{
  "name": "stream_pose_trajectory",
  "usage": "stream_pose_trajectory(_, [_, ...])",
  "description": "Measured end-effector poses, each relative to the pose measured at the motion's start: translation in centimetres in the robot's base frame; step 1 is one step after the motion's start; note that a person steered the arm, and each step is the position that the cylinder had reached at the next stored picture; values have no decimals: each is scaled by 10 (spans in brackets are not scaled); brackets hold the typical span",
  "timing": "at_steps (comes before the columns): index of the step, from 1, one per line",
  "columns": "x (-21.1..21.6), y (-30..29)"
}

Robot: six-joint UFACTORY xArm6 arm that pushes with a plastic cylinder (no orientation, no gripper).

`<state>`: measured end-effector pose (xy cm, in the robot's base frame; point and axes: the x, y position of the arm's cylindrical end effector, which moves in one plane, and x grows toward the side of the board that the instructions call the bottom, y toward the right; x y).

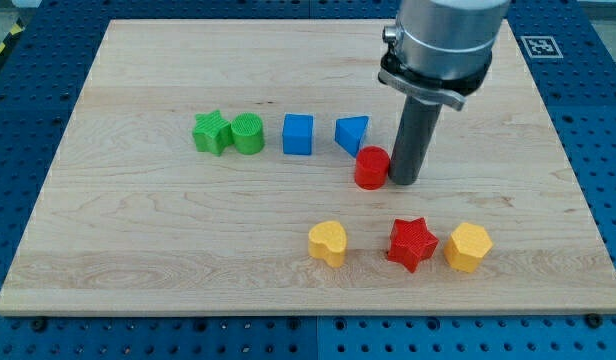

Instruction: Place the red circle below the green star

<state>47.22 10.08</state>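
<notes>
The red circle sits right of the board's middle, touching the lower corner of a blue triangle. The green star lies far to the view's left, touching a green circle on its right. My tip stands right against the red circle's right side.
A blue square lies between the green circle and the blue triangle. Lower down lie a yellow heart, a red star and a yellow hexagon. The wooden board ends at blue pegboard on all sides.
</notes>
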Motion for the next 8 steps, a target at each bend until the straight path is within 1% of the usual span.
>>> stream_pose_trajectory(1, [-1, -1])
stream_pose_trajectory(2, [-1, -14])
stream_pose_trajectory(6, [0, -148])
stream_pose_trajectory(7, [0, -173])
stream_pose_trajectory(8, [0, -176])
